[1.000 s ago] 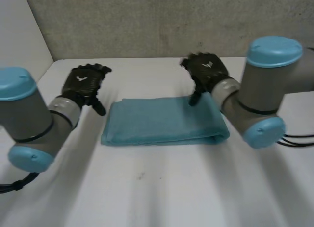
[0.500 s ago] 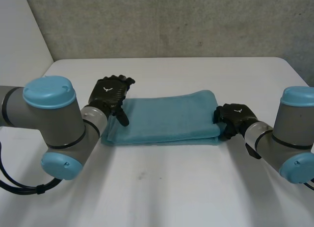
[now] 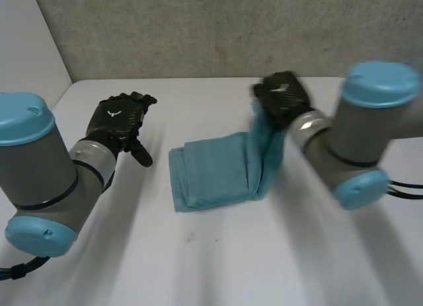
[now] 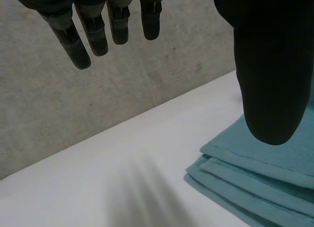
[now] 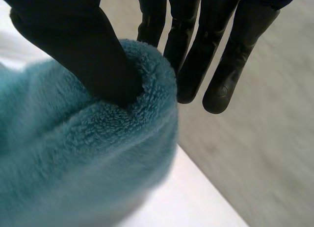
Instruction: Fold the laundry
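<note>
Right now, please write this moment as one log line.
left hand: open, apart from towel | right hand: pinches towel end, raised | fold: unfinished

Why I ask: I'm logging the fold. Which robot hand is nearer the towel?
Right. The right robot hand pinches the raised end of the towel between thumb and fingers. The left robot hand is open, beside its other end, not touching it.

There's the teal towel, thick and fluffy, folded into a long band on the white table. Stacked layers show at its left end, and that end lies flat. The right end stands up off the table, bent over toward the middle, its plush fold pinched by the right hand.
</note>
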Controlling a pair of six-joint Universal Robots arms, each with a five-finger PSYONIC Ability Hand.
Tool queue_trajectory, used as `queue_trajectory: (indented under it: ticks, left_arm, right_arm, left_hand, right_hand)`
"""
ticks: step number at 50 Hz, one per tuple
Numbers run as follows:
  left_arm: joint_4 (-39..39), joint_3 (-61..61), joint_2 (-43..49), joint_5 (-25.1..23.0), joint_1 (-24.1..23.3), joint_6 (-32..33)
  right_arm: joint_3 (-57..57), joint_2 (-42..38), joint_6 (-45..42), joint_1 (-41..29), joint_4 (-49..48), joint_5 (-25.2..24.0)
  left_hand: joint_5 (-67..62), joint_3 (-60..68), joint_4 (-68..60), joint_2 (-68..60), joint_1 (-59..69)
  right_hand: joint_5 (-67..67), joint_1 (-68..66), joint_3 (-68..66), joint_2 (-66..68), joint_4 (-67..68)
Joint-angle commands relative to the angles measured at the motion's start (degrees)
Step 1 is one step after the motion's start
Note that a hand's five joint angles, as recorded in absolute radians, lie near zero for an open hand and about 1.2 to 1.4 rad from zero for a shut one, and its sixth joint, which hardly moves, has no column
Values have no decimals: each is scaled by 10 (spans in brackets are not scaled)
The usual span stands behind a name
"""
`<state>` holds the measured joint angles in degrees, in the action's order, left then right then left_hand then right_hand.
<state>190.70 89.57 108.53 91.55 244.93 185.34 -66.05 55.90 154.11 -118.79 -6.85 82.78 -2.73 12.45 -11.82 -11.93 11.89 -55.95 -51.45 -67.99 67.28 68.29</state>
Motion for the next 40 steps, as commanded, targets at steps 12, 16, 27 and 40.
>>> queue_trajectory:
  ticks: [12,16,27,40]
  left_arm:
    - [3,-10,-11,-1,13,-4]
    - [2,-42,2,-1,7,-13]
    - [-19,-186,124,-2,-68,-47]
    - [-92,-220,229,11,-92,-69]
  right_arm:
    - [49,-111,-10,-158,45,-55]
    - [49,-59,5,-146,45,-19]
    - [45,-1,240,-46,55,-1]
    - [88,-98,269,8,132,-47]
  left_hand:
    - [27,-24,18,19,-19]
    - [27,-24,18,19,-19]
    - [23,-21,14,15,-15]
    - [20,-17,11,12,-12]
  right_hand:
    - [307,162,327,-320,-330]
    - [528,383,549,-542,-552]
    - [559,414,580,-573,-583]
    - [559,414,580,-573,-583]
